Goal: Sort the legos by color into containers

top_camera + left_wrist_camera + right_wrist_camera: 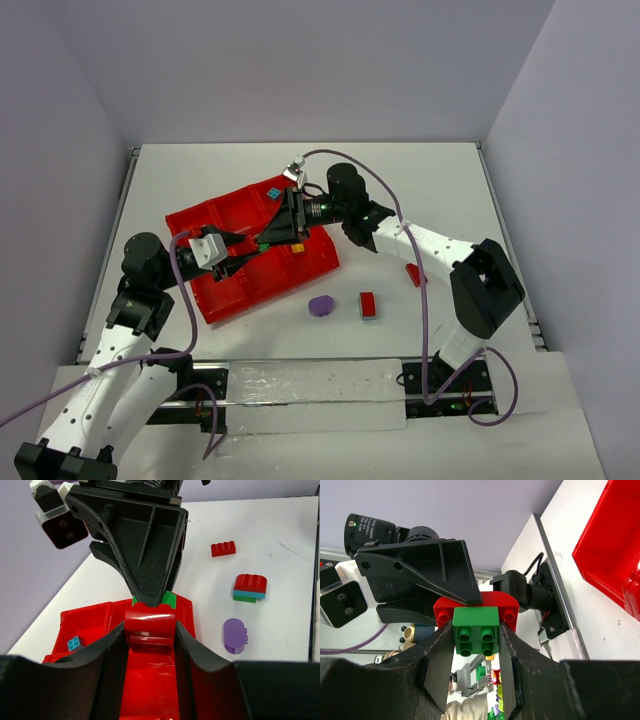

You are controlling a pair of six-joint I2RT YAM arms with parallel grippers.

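Observation:
A green brick (476,630) and a rounded red brick (150,625) are joined stud to stud, held in the air over the red tray (240,290). My left gripper (150,640) is shut on the red brick, which also shows in the right wrist view (492,602). My right gripper (476,640) is shut on the green brick, whose edge shows in the left wrist view (169,599). The two grippers meet tip to tip, left (252,252) and right (268,240). A teal brick (273,190) and a yellow brick (298,247) lie in tray compartments.
On the table right of the tray lie a purple brick (321,306), a red-topped stack of bricks (368,305) with green and teal under it (250,587), and a long red brick (413,274). The table's raised rims run along both sides.

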